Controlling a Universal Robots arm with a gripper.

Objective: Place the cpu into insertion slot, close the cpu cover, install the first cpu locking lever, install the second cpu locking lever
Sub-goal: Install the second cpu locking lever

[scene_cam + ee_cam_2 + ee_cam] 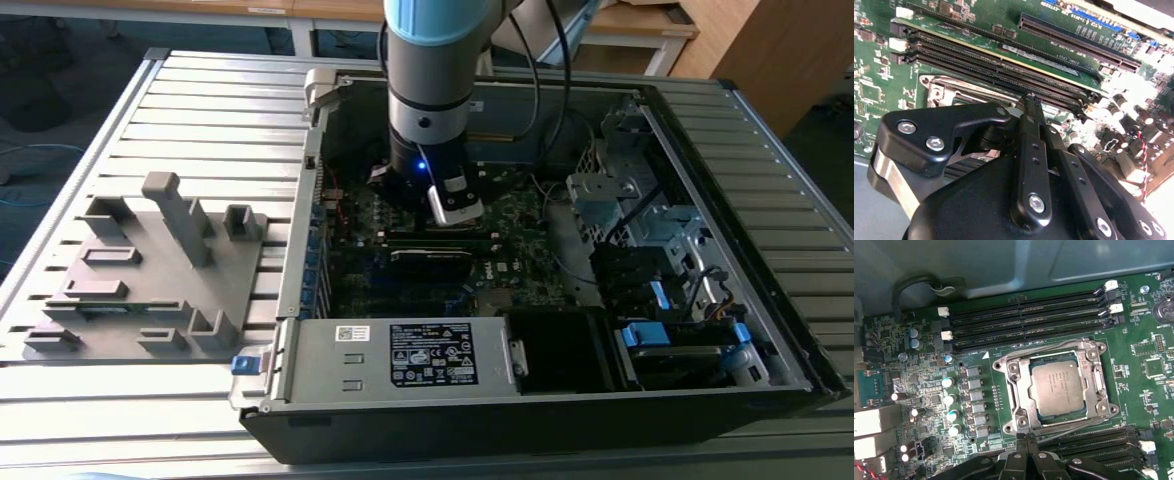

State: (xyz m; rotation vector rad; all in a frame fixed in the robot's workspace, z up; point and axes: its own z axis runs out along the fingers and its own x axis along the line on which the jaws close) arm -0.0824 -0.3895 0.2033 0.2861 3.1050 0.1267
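The cpu, a flat square with a dull silver top, lies in the insertion slot on the green motherboard. The shiny cpu cover lies flat around it, framing the chip in its window. Thin wire levers run along two sides of the socket, one beside the far memory slots and one beside the near ones. My gripper is shut, its black tips together right at the socket's edge by the near lever. A corner of the cpu cover shows just beyond my gripper in the second wrist view. In the exterior view my gripper reaches down into the open case.
Long black memory slots flank the socket on both sides. Capacitors and connectors stand nearby. The case holds a grey power supply, a drive cage and cables at the exterior view's right. A grey fixture lies on the table at its left.
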